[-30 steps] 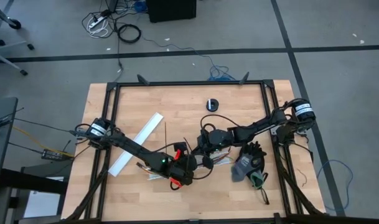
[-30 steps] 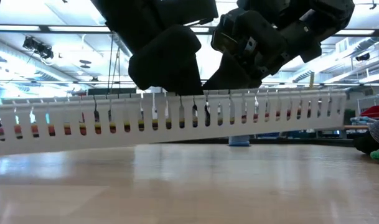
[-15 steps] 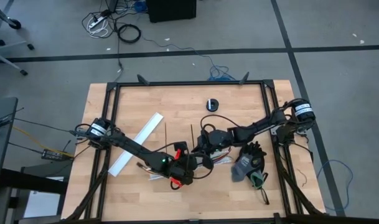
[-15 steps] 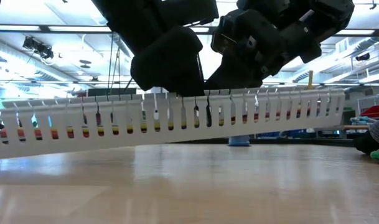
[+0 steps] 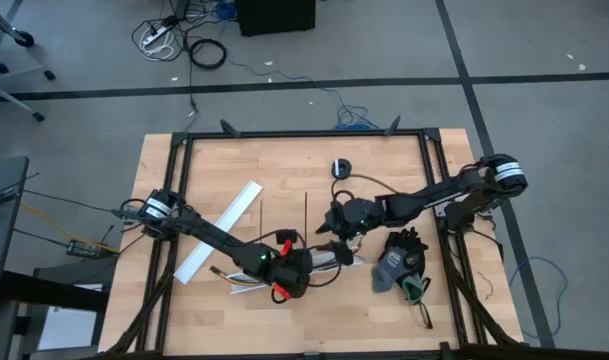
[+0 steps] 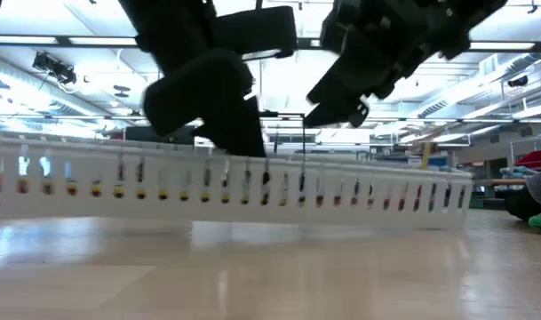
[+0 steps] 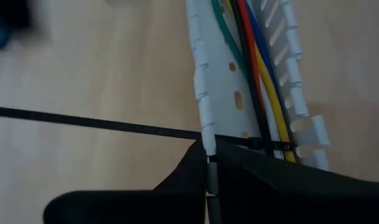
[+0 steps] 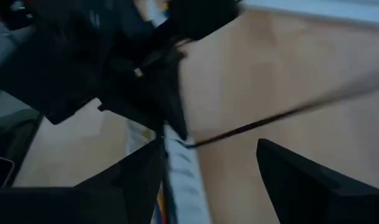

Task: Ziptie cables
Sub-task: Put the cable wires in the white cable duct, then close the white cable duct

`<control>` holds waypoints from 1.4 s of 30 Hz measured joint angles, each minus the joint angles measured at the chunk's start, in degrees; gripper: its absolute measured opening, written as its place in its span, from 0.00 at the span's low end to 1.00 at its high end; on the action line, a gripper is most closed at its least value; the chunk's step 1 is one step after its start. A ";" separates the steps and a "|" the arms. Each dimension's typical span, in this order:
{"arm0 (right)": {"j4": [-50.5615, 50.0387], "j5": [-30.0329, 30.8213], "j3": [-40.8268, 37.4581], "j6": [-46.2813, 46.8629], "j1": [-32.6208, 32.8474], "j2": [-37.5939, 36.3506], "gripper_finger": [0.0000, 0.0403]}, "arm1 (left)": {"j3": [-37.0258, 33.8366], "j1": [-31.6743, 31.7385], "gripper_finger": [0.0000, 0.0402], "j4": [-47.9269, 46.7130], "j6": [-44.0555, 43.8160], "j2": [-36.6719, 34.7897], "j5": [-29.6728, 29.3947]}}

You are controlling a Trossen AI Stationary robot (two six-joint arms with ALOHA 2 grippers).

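Note:
A white slotted channel (image 7: 239,93) holds the cables (image 7: 257,68), green, red, blue, yellow and black wires lying along it. A black ziptie (image 7: 96,122) crosses the channel and wires, and its long tail (image 5: 306,212) points toward the far edge. My left gripper (image 5: 289,270) is shut on the channel near the table's middle front. My right gripper (image 5: 330,226) hangs open just beyond it, raised, with the channel (image 8: 180,171) and the ziptie (image 8: 257,127) showing between its fingers, touching nothing. My left gripper pinches the channel's side wall (image 7: 208,146) between its two fingers, right where the ziptie crosses it. The fingers slant down from the table's left and lie across the channel. In the low view the channel (image 6: 341,191) lies about level, low over the table.
A second white channel piece (image 5: 221,230) lies slanted on the table's left half, with another thin black strip (image 5: 265,215) beside it. Dark gloves (image 5: 399,262) lie at the right. A small black round thing (image 5: 341,168) sits toward the far edge. Black frame rails (image 5: 304,134) border the table.
My right gripper has opened, let go, and risen away toward the table's right and far side. The channel, tilted before with one end raised, has dropped to about level, still held by my left gripper. The ziptie's tail now shows free, pointing toward the far edge.

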 joint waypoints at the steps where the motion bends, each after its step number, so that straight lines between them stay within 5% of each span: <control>1: -2.27 0.82 0.00 -0.17 -0.18 -1.68 0.63 | -0.06 0.11 0.00 -0.29 -0.08 0.00 0.69; 8: -16.30 3.45 0.00 -0.49 -0.70 -11.49 0.62 | -0.06 1.86 0.08 4.50 -0.24 0.00 4.34; 16: -22.99 3.55 0.02 0.41 -0.59 -16.07 0.66 | 0.28 2.00 0.30 7.27 0.33 -0.02 3.20; 22: -23.96 3.30 0.01 -0.03 -0.59 -16.18 0.67 | 9.57 1.58 0.33 -5.13 3.25 0.00 0.45; 29: -28.87 -0.41 0.02 0.95 -0.17 -15.96 0.64 | 24.07 -2.06 0.32 -28.32 2.79 -0.04 -11.05; 34: -33.92 5.57 -0.11 4.18 3.84 -14.57 0.48 | 25.53 -5.62 0.31 -42.73 -9.28 -0.02 -18.43; 39: -32.78 7.54 -0.11 4.48 6.91 -10.93 0.07 | 23.58 -10.88 0.31 -53.28 -25.59 -0.02 -25.75; 42: -31.56 7.89 -0.11 5.09 6.83 -7.87 0.03 | 22.18 -13.89 0.31 -58.95 -36.17 -0.02 -29.16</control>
